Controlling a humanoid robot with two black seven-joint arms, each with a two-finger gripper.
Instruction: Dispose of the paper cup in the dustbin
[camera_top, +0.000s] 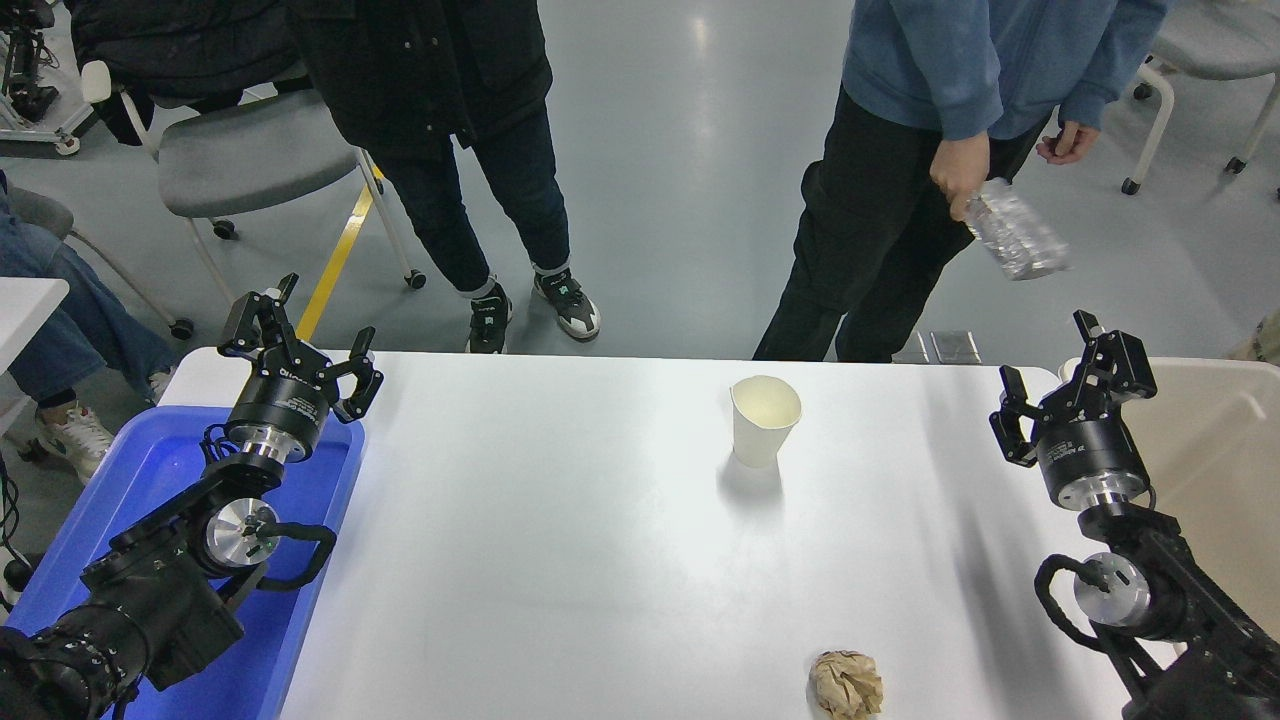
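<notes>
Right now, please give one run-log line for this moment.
paper cup: upright, untouched | dustbin: right edge | right gripper: open, empty | left gripper: parked

I see a plain white paper cup (765, 420), cream inside, on the white table (560, 540) well left of my black right gripper (1062, 385). Under my black left gripper (302, 345) lies the bright blue tray (150, 480). The dustbin (1215, 470) is beige-cream (no pattern), and the crumpled paper ball (846, 683) is brown.
</notes>
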